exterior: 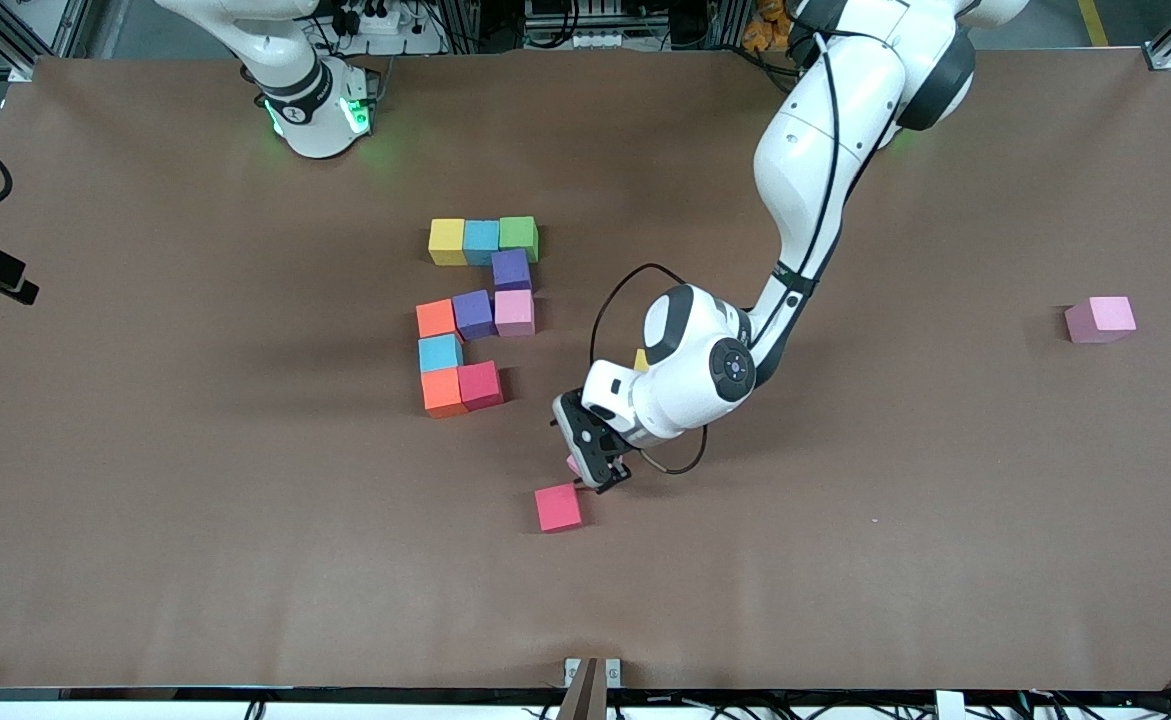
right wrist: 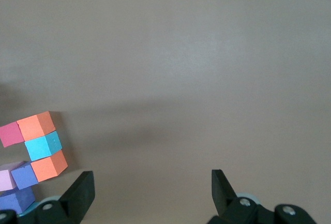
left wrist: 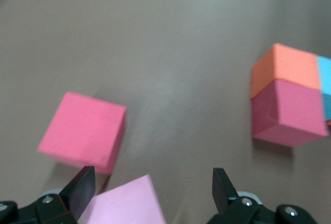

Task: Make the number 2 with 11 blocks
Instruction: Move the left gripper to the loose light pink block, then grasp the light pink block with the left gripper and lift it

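The unfinished number 2 point(exterior: 478, 314), ten small matte foam cubes, sits mid-frame in the front view, its bottom row one cube short beside the dark red cube point(exterior: 480, 385). The left tool point(exterior: 600, 468), fingers spread wide and empty, hangs just below centre over a pale pink foam cube point(left wrist: 126, 203), with a loose red foam cube point(exterior: 558, 507) just beside it. The right tool point(right wrist: 150, 195), equally wide and empty, waits at the left edge of the front view. Another pink foam cube point(exterior: 1101, 319) lies far right on the brown desk point(exterior: 845, 560).

Foam like this is probably light, soft and grippy; pinching two flat parallel faces, gently, should hold it.

Only the left wrist view shows the pale pink cube plainly; the front view hides nearly all of it under the tool.
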{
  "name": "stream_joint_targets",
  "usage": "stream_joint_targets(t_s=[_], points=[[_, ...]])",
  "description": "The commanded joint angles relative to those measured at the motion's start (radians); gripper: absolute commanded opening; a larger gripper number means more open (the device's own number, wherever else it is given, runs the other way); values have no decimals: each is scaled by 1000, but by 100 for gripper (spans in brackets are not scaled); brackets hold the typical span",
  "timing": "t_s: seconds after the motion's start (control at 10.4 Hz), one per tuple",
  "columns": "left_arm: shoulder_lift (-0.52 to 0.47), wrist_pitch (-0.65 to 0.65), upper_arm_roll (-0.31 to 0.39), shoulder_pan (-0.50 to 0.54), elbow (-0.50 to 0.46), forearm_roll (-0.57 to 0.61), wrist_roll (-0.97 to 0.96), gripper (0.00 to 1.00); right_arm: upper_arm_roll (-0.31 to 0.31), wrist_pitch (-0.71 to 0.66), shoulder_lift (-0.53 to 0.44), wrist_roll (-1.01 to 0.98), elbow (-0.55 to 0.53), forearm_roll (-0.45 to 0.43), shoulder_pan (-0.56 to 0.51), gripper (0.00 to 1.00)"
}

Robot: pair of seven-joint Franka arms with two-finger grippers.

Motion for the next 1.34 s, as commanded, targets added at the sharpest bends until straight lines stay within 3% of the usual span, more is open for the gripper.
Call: stream_joint_targets(t_s=[0.0, 0.48, 1.25], points=[[-4, -6, 54, -19, 0, 13, -46, 100, -3, -28, -8, -8, 5, 20, -11, 100], [19, 9, 91, -57, 0, 13, -85, 100, -1, -31, 4, -9, 2, 20, -8, 100], [42, 14, 90, -56, -7, 62, -89, 100, -3, -25, 16, -9, -1, 20, -2, 100]])
